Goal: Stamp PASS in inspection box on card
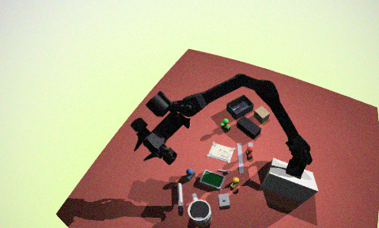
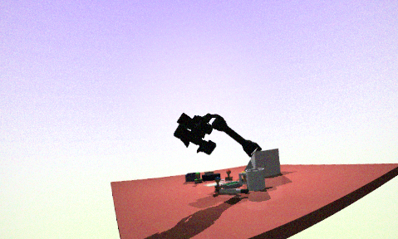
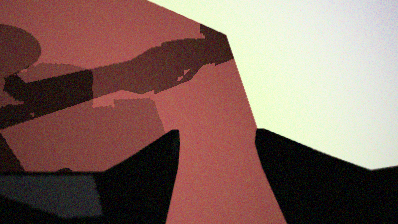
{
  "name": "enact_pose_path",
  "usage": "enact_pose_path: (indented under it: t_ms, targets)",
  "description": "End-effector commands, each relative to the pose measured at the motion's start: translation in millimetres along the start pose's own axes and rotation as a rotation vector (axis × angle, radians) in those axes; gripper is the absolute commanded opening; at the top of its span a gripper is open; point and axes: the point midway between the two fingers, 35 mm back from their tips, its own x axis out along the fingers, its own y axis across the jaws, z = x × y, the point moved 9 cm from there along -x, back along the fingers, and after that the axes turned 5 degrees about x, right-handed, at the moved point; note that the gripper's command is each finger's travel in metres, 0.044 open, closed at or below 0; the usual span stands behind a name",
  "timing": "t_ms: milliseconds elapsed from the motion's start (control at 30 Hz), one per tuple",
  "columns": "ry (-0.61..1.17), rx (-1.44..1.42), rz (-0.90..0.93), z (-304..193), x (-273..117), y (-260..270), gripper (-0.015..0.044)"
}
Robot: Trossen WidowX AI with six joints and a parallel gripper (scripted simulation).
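Red bench (image 1: 335, 131) spreads under everything, and my pincer (image 1: 145, 152) hangs high above its left part in the top view, well apart from all the objects. Its two dark fingers stand about half open with only bare bench showing between them in the wrist view; I have hold of nothing.

Four small stamps stand upright on the bench, knobs up, long axes vertical: a green-knobbed one (image 1: 225, 123) just right of centre, a red-knobbed one (image 1: 249, 152) lower right of it, a blue-knobbed one (image 1: 190, 172) and a yellow-knobbed one (image 1: 235, 183) towards the bottom. I cannot read which carries PASS.

The white card (image 1: 221, 152) lies flat at mid-frame, its long side running left to right with a slight tilt, and a grey ruler (image 1: 240, 157) lies just beside its right edge. The ink pad (image 1: 212, 179), a shallow tray with a green fill, sits below the card between the blue and yellow stamps.

An open dark box (image 1: 240, 106) above the green stamp shows something grey inside that I cannot make out. A grey cup (image 1: 199, 210) at the bottom edge shows only a dark interior.
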Motion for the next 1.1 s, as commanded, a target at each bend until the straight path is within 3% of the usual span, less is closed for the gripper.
enact_pose_path:
  t_ms: [0,367,667,1067]
  targets:
    - [0.153,0.265,0.061,-31.6,-25.7,3.2,0.0213]
    - [0.670,0.986,0.073,-126.1,-128.9,27.9,0.0213]
    - [1.103,1.463,-0.237,-182.0,-218.0,54.1,0.0213]
    - [1.132,1.493,-0.270,-188.2,-220.0,55.3,0.0213]
